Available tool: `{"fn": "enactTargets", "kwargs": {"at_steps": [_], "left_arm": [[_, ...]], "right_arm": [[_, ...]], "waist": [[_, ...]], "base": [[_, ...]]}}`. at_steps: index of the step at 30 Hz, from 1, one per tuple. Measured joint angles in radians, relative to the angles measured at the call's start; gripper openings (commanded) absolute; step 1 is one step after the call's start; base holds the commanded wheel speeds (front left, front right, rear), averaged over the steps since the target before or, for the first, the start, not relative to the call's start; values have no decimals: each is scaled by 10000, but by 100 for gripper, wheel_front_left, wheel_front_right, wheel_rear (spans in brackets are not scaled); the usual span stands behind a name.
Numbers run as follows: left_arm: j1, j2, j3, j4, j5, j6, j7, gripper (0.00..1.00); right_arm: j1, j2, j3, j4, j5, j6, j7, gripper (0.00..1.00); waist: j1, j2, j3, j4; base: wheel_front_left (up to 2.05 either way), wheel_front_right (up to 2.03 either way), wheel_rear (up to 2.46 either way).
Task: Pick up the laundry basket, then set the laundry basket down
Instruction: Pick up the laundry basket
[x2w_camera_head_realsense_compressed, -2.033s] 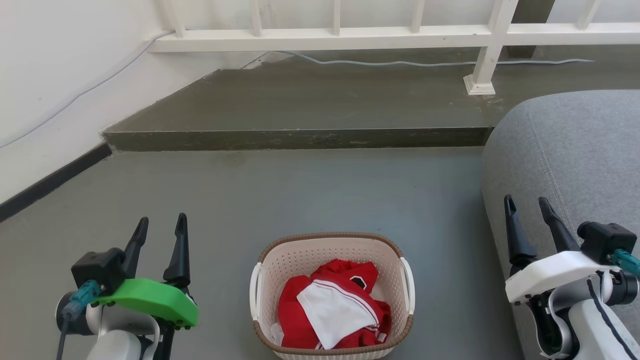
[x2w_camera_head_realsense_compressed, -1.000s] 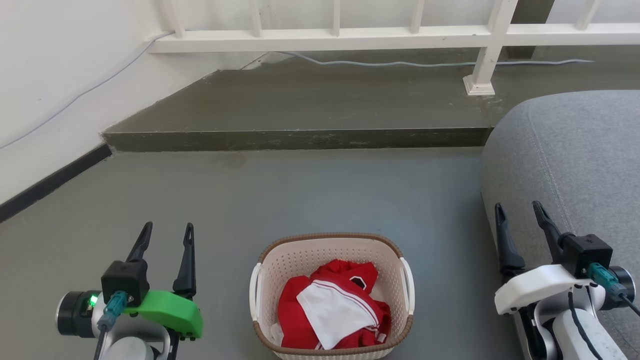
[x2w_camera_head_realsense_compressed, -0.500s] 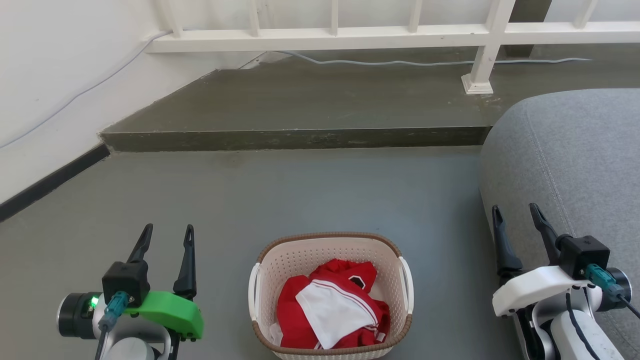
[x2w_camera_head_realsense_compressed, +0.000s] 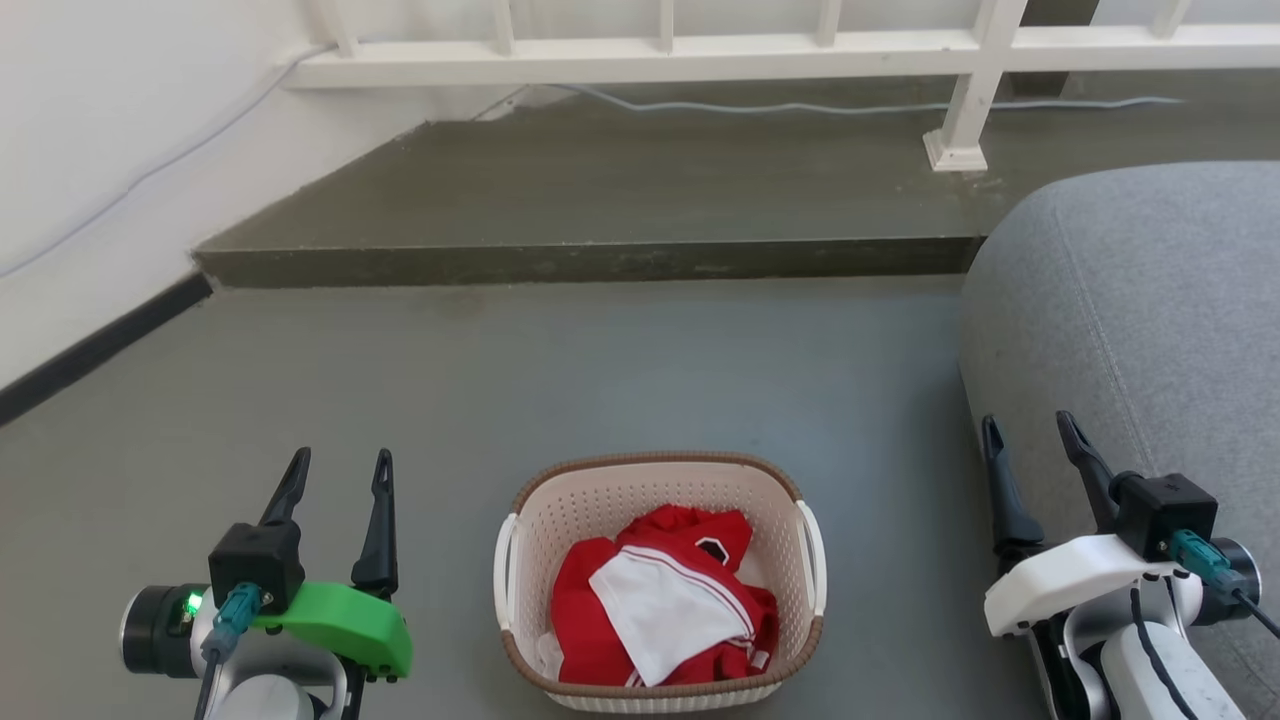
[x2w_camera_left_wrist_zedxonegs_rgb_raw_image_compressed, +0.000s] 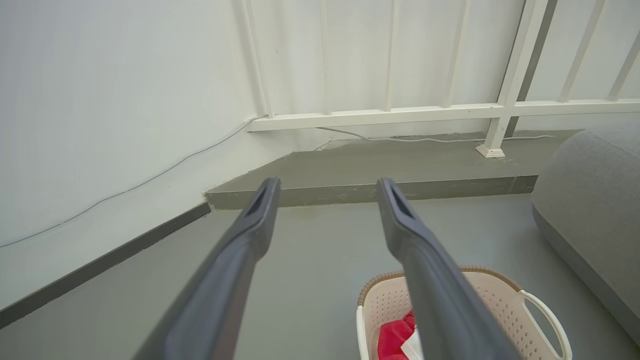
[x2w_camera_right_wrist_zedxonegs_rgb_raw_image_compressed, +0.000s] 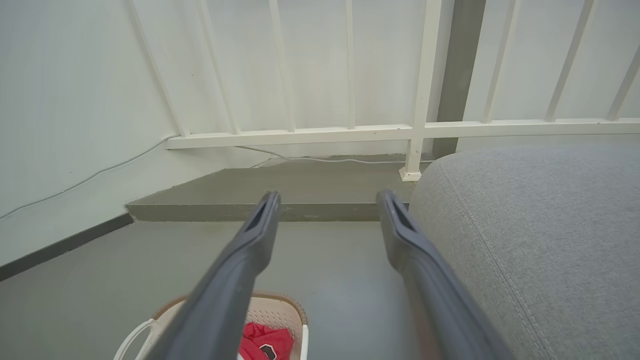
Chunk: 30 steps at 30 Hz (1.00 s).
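Laundry basket (x2w_camera_head_realsense_compressed: 600, 500): left gripper (x2w_camera_head_realsense_compressed: 342, 455) and right gripper (x2w_camera_head_realsense_compressed: 1027, 420) flank it, jaws wide, empty. Advised: take both side handles (x2w_camera_head_realsense_compressed: 815, 560) together, level.

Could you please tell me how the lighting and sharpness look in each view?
Head view: soft, even daylight, no glare, the laundry basket sharp. Left wrist view: wide-angle stretch makes the left end effector loom large and slightly soft; the railing is crisp. Right wrist view: same stretch on the right end effector; the grey sofa weave reads clearly.
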Motion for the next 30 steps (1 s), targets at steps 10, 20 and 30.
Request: {"fn": "enactTargets", "kwargs": {"at_steps": [10, 20, 30], "left_arm": [[-212, -119, -17, -100, -35, -35, 0, 100], [-1039, -165, -27, -61, -88, -209, -2, 100], [-2011, -188, -42, 311, -207, -464, 46, 100]], "right_arm": [[-333, 48, 50, 88, -82, 56, 0, 100], [-972, 58, 56, 385, -259, 58, 0, 100], [-2038, 79, 63, 882, -265, 146, -12, 100]], "waist": [[0, 0, 1110, -3], [0, 0, 2315, 47], [1, 0, 3727, 92]], "base": [[0, 0, 0], [0, 0, 0], [0, 0, 0]]}}
